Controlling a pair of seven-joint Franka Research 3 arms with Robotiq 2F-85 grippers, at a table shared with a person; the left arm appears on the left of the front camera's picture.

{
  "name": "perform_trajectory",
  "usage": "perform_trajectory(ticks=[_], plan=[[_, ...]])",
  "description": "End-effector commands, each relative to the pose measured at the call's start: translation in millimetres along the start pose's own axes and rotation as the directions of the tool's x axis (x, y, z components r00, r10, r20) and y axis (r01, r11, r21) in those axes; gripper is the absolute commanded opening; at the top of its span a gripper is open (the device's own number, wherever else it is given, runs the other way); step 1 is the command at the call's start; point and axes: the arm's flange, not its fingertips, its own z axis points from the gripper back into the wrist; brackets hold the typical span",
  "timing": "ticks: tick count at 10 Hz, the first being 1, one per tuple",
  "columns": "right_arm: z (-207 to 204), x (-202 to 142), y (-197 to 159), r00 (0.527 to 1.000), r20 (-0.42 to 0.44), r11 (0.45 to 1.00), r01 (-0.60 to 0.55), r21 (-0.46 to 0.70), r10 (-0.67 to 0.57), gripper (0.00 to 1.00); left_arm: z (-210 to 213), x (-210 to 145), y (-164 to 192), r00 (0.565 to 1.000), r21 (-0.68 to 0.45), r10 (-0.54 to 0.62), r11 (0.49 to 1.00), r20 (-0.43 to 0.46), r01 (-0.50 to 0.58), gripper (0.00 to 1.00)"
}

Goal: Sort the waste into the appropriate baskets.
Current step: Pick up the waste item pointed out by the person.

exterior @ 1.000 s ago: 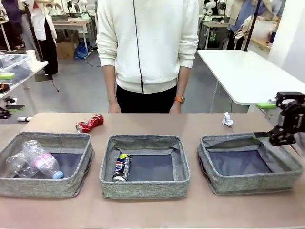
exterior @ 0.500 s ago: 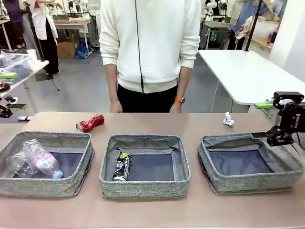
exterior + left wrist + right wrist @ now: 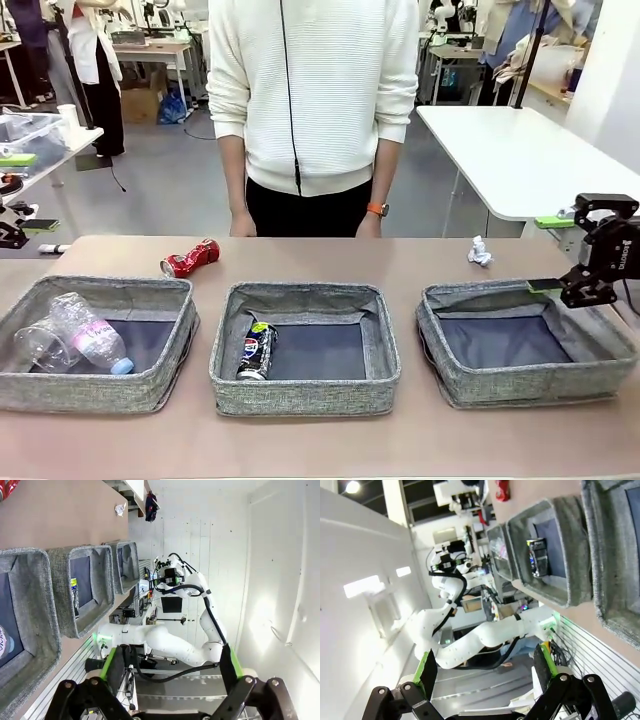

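Left wrist view caught the left pincer [image 3: 170, 652] with its green-padded fingers spread wide and nothing between them, looking along the row of baskets from beyond the left end of the surface [image 3: 400, 255]. From the front, the left basket [image 3: 100, 385] held the clear plastic cup [image 3: 40, 345] on its side against the clear bottle with blue cap [image 3: 88, 335]. The crushed red can [image 3: 188, 258] lay on the surface just behind that basket's far right corner. The middle basket [image 3: 300, 390] held the dark blue-black logo can [image 3: 256, 350] along its left wall, and a person [image 3: 310, 100] stood at the far edge behind it. The crumpled white paper wad [image 3: 478, 250] lay behind the right basket [image 3: 520, 385], apart from it. The right pincer [image 3: 537, 254] hung over that basket's far right corner, jaws apart and holding nothing.
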Motion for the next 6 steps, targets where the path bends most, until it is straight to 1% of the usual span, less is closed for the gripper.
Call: perform_trajectory(ticks=[1,6], plan=[[3.0,-6.1,-0.9,1.0,-0.007,1.0,-0.024,0.005,0.024,1.0,1.1,-4.1,-2.6,1.0,0.0,0.013,1.0,-0.004,-0.013,1.0],[3.0,-6.1,-0.9,1.0,-0.007,1.0,-0.024,0.005,0.024,1.0,1.1,-4.1,-2.6,1.0,0.0,0.013,1.0,-0.004,-0.013,1.0]])
